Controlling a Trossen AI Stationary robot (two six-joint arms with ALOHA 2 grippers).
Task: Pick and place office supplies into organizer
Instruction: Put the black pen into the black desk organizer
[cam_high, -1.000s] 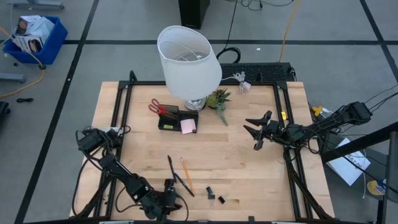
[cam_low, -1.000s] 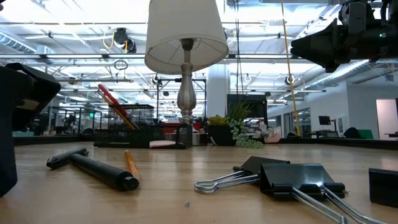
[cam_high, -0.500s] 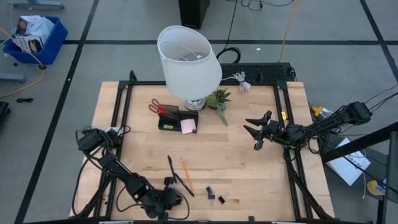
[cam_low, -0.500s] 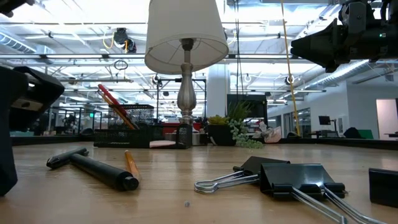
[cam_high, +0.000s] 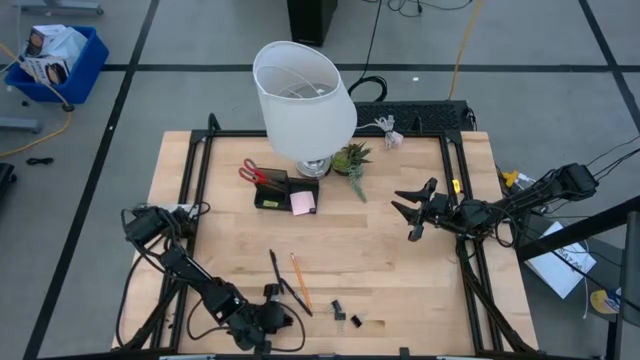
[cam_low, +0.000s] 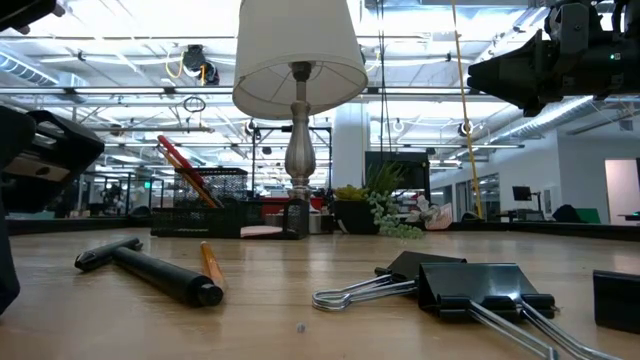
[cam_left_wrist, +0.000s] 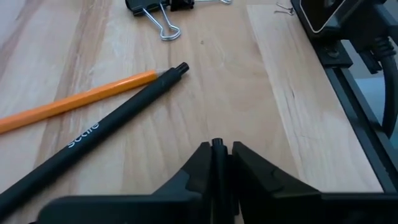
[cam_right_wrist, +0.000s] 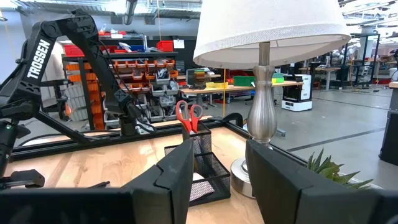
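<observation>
Near the table's near edge my left gripper (cam_high: 270, 295) (cam_left_wrist: 217, 149) is shut on a black pen (cam_high: 274, 268). Just to its right, flat on the wood, lie a second black pen (cam_left_wrist: 93, 134) and an orange pencil (cam_left_wrist: 74, 99). Black binder clips (cam_high: 345, 315) (cam_low: 480, 285) lie farther right. The black organizer (cam_high: 285, 190) stands at the lamp's foot with red-handled scissors (cam_high: 252, 172) upright in it and a pink sticky pad (cam_high: 303, 202) beside it. My right gripper (cam_high: 410, 215) (cam_right_wrist: 217, 180) hovers open at the table's right. My left gripper pinches the black pen at one end (cam_left_wrist: 217, 145) between the two fingers. Only a thin black sliver shows between the fingertips; the gripper's body hides the rest of the contact. The fingers come in low, close to the wood. The pen's far end is at the fingertips.
A tall white-shaded lamp (cam_high: 305, 95) and a small green plant (cam_high: 352, 158) stand at the far middle, right by the organizer. A black metal frame (cam_high: 465, 240) runs along the table's sides. Bare wood (cam_high: 380, 250) lies between both grippers.
My left gripper has shut its fingers, staying in place near the table's near edge. The pens, pencil and clips lie as they did.
</observation>
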